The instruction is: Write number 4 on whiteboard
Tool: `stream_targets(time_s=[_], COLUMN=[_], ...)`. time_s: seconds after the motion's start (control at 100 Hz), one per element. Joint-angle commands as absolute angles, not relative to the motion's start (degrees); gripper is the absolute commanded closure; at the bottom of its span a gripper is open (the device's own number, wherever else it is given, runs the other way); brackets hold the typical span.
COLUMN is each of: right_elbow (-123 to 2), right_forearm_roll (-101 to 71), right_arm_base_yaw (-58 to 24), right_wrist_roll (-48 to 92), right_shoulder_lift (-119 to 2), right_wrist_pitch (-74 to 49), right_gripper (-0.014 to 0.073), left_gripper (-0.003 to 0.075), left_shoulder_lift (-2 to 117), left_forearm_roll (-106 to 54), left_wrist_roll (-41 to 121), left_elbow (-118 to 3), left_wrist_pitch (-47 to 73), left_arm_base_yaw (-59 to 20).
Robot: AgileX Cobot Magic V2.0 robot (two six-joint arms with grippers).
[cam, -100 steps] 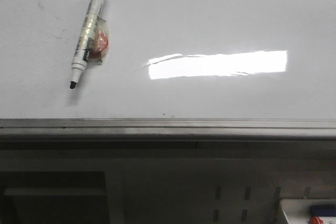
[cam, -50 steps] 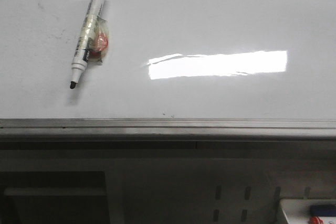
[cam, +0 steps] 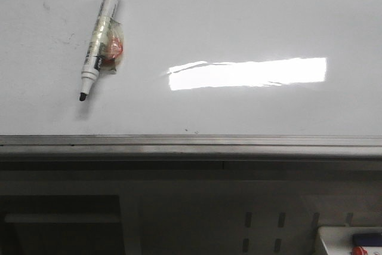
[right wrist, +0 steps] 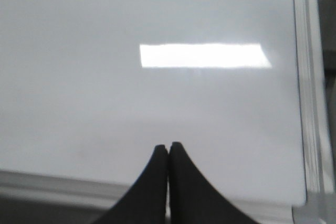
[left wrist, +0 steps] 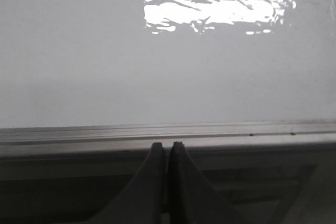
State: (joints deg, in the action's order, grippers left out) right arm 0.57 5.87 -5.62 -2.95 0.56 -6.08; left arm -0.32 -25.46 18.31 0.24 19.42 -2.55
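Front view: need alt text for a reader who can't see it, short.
An uncapped marker lies at a slant on the upper left of a glossy whiteboard, tip toward the near edge, with something small and reddish beside its barrel. The board bears a bright rectangular glare and no number; neither claw is in view.

The left gripper (left wrist: 167, 144) has its 2 jaws pressed together, holding nothing. The right gripper (right wrist: 168, 145) is likewise closed and empty.

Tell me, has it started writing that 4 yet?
Not yet. The whiteboard shows no 4, only faint smudges. The uncapped marker lies on the board, ungripped. Both the left gripper and right gripper have empty, shut jaws. Picking up and writing remain.
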Motion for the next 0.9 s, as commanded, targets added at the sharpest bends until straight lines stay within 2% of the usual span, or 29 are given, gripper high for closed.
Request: stream_targets(time_s=[0.0,0.03,0.15,0.35,0.61,0.78,0.89], right_elbow=[1.9,1.9,1.9,1.2,-4.1,-10.5,-14.1], right_forearm_roll=[5.5,3.6,-6.1,-11.7,-11.8,-11.8,-11.7], right_arm_base_yaw=[-5.3,-5.3,-5.3,-5.3,-5.3,-5.3,-5.3], right_wrist_roll=[-3.1,-3.4,-7.8,-7.8,-7.8,-7.8,-4.9], right_shoulder_lift=[1.4,1.4,1.4,1.4,1.4,1.3,0.0], right_wrist_pitch=[5.8,7.3,9.9,7.1,7.0,-4.7,-11.2], right_gripper=[0.0638,0.0638,0.0638,0.0638,0.0638,0.0638,0.0636], left_gripper=[0.0741,0.0741,0.0741,0.0741,0.0741,0.0741,0.0737], left_shoulder_lift=[-1.7,-1.7,-1.7,-1.7,-1.7,-1.7,-0.5], left_forearm_roll=[-39.1,-46.2,-54.7,-69.0,-70.4,-69.8,-60.2], left_wrist_roll=[18.0,18.2,18.3,18.3,18.3,19.4,25.3], left_elbow=[2.2,2.2,2.2,2.1,1.8,-0.6,-5.0], left_wrist_pitch=[11.9,10.9,4.8,4.1,3.5,1.8,5.9], left_arm_base_yaw=[-2.5,-2.5,-2.5,-2.5,-2.5,-2.5,-2.5])
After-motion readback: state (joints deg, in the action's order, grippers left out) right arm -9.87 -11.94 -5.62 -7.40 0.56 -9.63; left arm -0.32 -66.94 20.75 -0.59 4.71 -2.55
